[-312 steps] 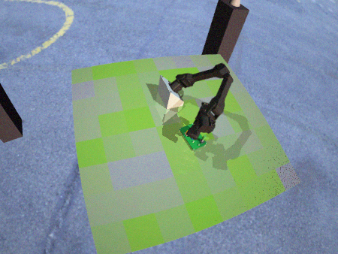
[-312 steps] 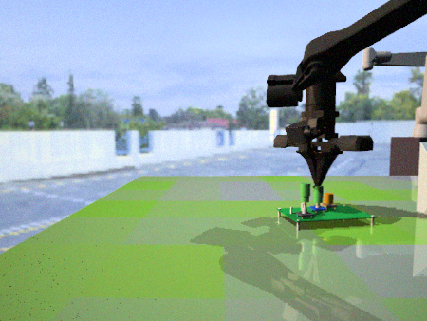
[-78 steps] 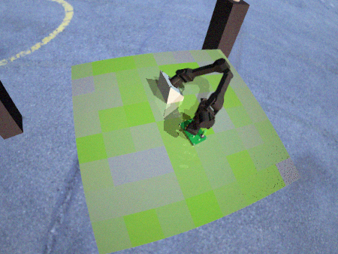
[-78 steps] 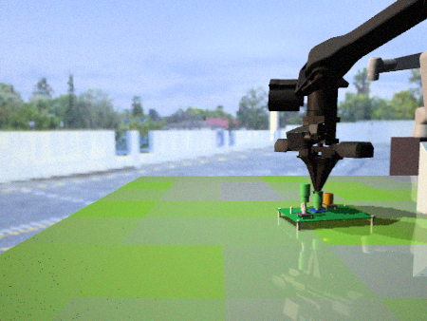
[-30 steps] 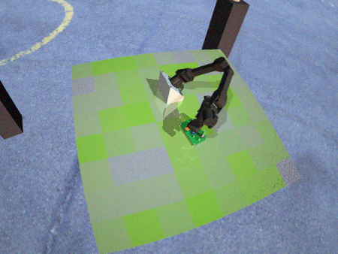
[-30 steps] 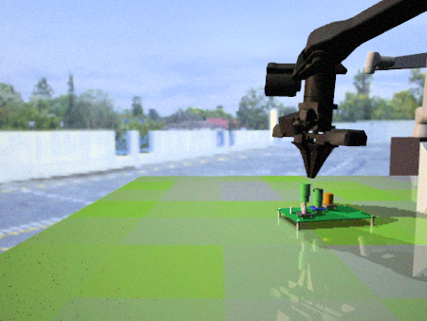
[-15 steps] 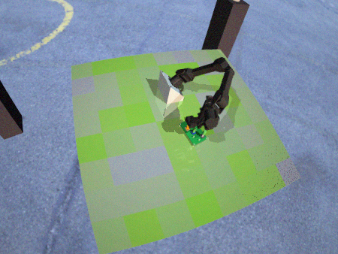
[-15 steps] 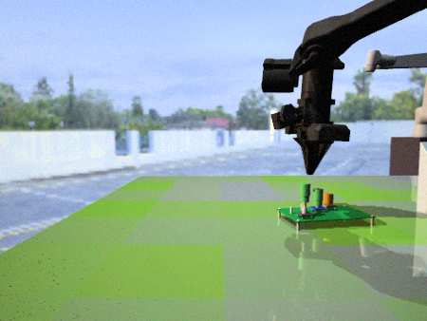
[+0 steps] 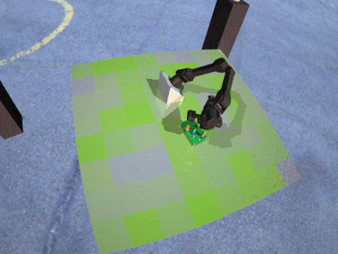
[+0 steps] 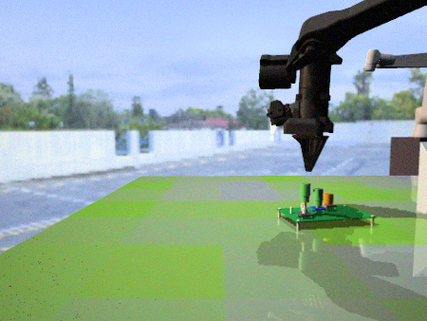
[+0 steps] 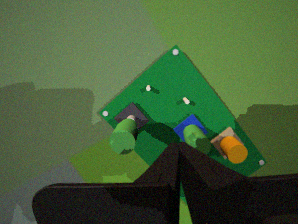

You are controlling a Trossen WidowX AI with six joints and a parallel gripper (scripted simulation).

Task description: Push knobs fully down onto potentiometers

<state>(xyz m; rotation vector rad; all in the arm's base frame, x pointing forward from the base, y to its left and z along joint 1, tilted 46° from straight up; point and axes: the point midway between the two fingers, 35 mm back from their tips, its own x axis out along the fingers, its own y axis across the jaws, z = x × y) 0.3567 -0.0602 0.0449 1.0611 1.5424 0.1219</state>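
Observation:
The green circuit board [image 9: 196,141] [image 10: 353,215] [image 11: 170,72] stands on short legs. A tall green knob [image 10: 305,191] [image 11: 123,138] sits high over the dark potentiometer [image 11: 133,114], with pale shaft showing below it. A second green knob [image 10: 318,197] [image 11: 194,136] stands low over the blue potentiometer [image 10: 317,208] [image 11: 190,121]; any small gap is too small to tell. An orange knob [image 9: 188,128] [image 10: 328,198] [image 11: 234,150] stands on the tan potentiometer [image 11: 227,133]. My gripper [image 10: 308,169] [image 11: 177,150] is shut and empty, pointing down above the tall green knob in the exterior view, touching nothing.
Two small pale pegs [image 11: 148,88] [image 11: 186,101] stand on the board. A pale slanted block [image 9: 175,95] stands on the checkered table [image 9: 139,165] near the arm's base. Dark posts [image 9: 225,28] [image 9: 9,116] rise beyond the table.

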